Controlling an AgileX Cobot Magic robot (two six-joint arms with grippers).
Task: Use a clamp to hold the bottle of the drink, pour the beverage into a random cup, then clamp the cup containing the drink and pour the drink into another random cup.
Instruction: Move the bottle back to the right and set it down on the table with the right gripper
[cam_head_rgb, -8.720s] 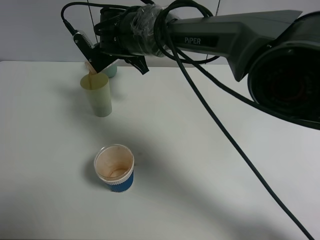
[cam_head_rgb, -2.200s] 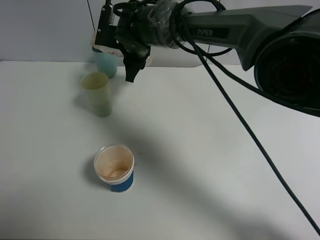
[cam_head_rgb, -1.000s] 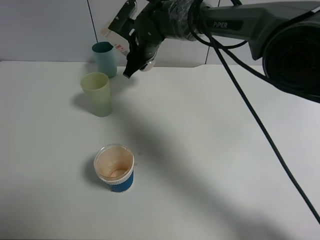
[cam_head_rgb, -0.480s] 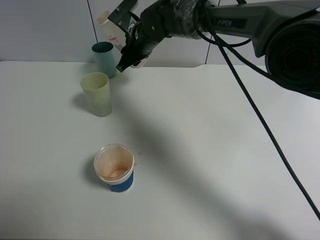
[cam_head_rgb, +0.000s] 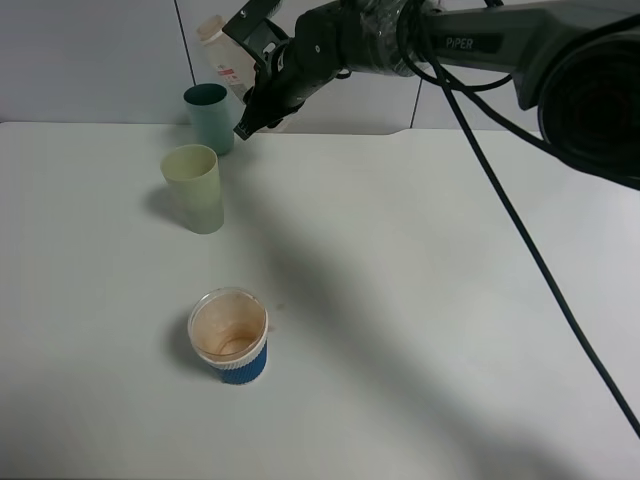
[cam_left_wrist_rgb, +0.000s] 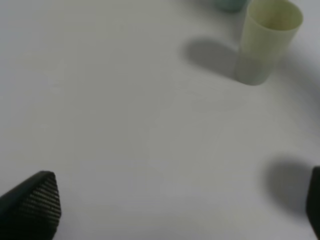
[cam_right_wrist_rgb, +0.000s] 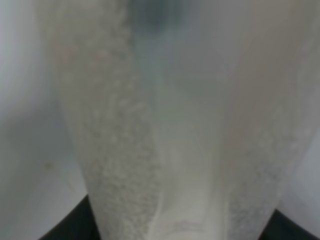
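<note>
right gripper (cam_head_rgb: 243, 72) clamped shut on bottle (cam_head_rgb: 222, 52), held tilted in the air just above teal cup (cam_head_rgb: 209, 120) at far edge of table (cam_head_rgb: 420, 300). yellow cup (cam_head_rgb: 195, 190) stands just in front of teal. left gripper (cam_left_wrist_rgb: 170, 207) wide open, holding nothing.

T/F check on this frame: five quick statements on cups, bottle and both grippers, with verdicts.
1. The pale yellow-green cup, the teal cup and the blue-sleeved cup all stand upright. True.
2. The right gripper holds the bottle in the air. True.
3. The bottle is pouring into the pale yellow-green cup. False: it is held up near the teal cup, mouth upward, with no stream visible.
4. The left gripper is shut on the pale yellow-green cup. False: its fingers stand wide open over the table, apart from that cup.
5. The blue-sleeved cup stands apart from the other two. True.
</note>
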